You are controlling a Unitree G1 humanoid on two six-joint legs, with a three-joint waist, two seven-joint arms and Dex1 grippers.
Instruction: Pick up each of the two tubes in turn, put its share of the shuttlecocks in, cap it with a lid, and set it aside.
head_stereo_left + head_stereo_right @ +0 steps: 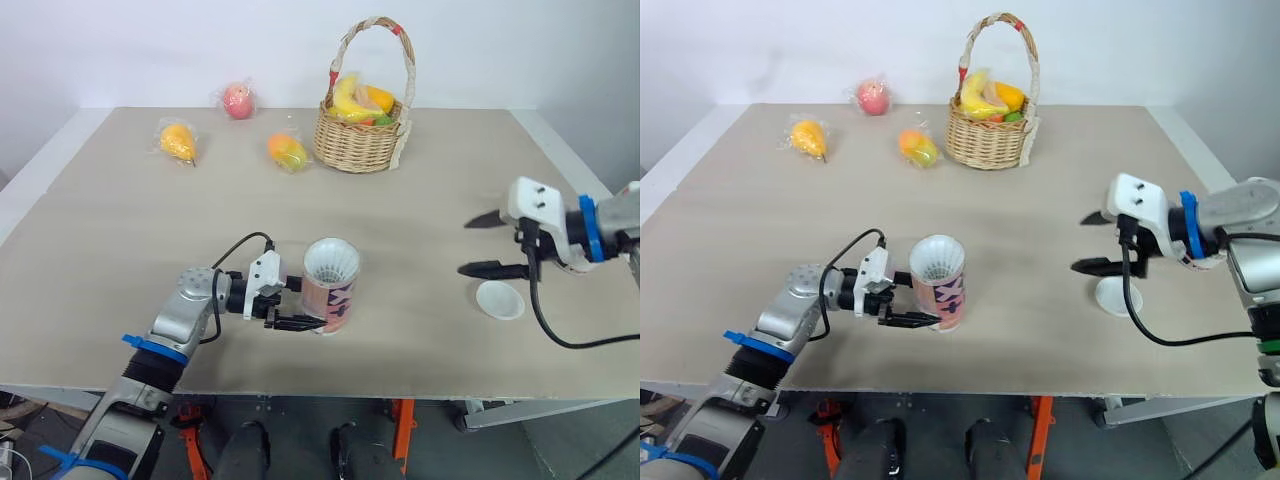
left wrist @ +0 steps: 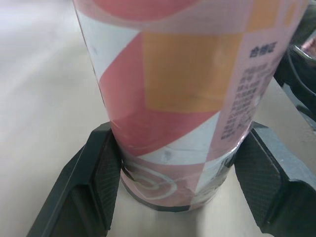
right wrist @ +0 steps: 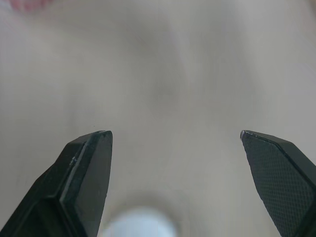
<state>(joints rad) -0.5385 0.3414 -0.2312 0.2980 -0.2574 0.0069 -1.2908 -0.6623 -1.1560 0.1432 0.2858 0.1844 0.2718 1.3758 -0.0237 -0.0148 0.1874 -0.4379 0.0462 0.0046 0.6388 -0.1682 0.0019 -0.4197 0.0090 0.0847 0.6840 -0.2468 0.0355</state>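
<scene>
A pink, orange and white patterned tube (image 1: pixel 330 300) stands upright on the table near the front edge, with a white shuttlecock (image 1: pixel 331 262) showing in its open top. My left gripper (image 1: pixel 310 305) reaches in from the left, shut on the tube low down near its base. In the left wrist view both pads (image 2: pixel 107 177) press the tube (image 2: pixel 177 98). Far to the right, my right gripper (image 1: pixel 468 246) hangs open above the table, nothing between its fingers. A white round lid (image 1: pixel 499 300) lies just below and in front of it, and shows as a white lid (image 3: pixel 138 226) in the right wrist view.
At the back stands a wicker basket (image 1: pixel 358 145) holding fruit. A bagged apple (image 1: pixel 238 100), an orange fruit (image 1: pixel 178 140) and a mango (image 1: pixel 288 152) lie along the back left. The table's front edge (image 1: pixel 320 392) runs close to the tube.
</scene>
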